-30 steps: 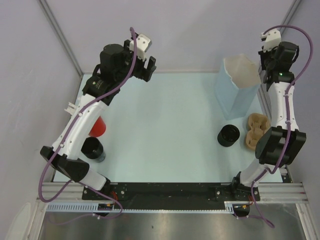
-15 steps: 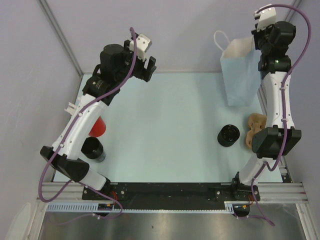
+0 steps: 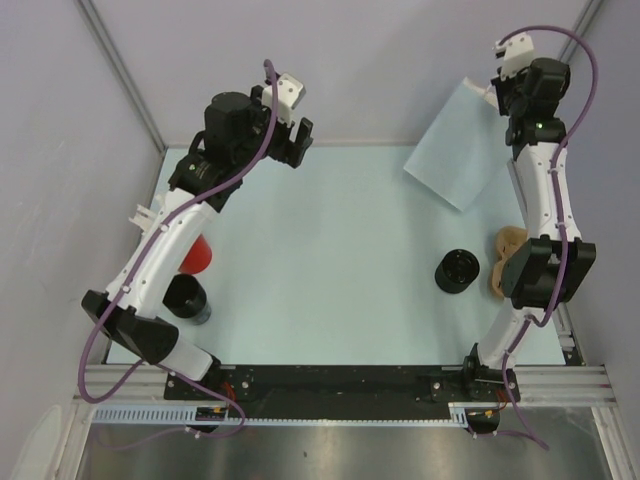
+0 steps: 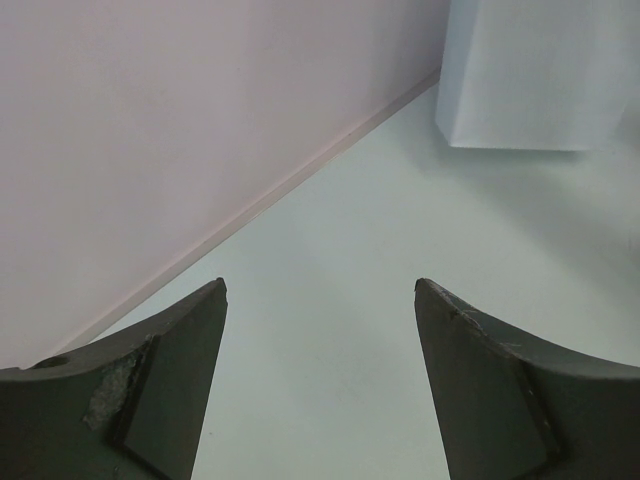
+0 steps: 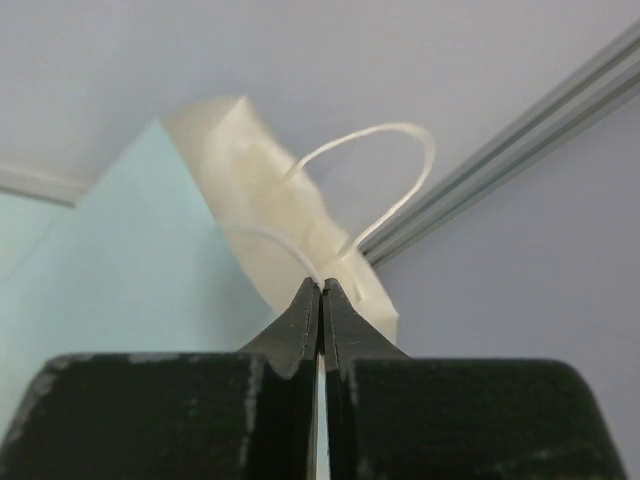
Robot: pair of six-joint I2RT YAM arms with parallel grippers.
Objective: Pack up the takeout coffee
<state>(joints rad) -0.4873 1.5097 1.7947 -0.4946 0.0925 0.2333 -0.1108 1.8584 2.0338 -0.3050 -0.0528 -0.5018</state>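
The takeout coffee (image 3: pixel 457 271), a short black cup with a round black lid, stands on the table at the right, near the right arm's lower link. The pale-blue paper bag (image 3: pixel 455 150) hangs tilted above the table's back right. My right gripper (image 3: pixel 497 94) is shut on the bag's white string handle (image 5: pixel 385 165) at the bag's top. In the right wrist view the jaws are pressed together (image 5: pixel 321 287) on the string, with the bag's cream inside (image 5: pixel 265 190) just beyond. My left gripper (image 3: pixel 292 140) is open and empty, high at the back left (image 4: pixel 320 287). The bag (image 4: pixel 540 70) shows far off in the left wrist view.
A brown pulp cup carrier (image 3: pixel 508 252) lies right of the coffee, partly behind the right arm. A red cup (image 3: pixel 197 255) and a black cup (image 3: pixel 186 297) stand at the left, by the left arm. Walls and a metal frame post (image 5: pixel 520 140) close in the back.
The right gripper has lifted the bag off the table by its handle and swung it up and left, so the bag went from upright to tilted. The left arm barely moved.
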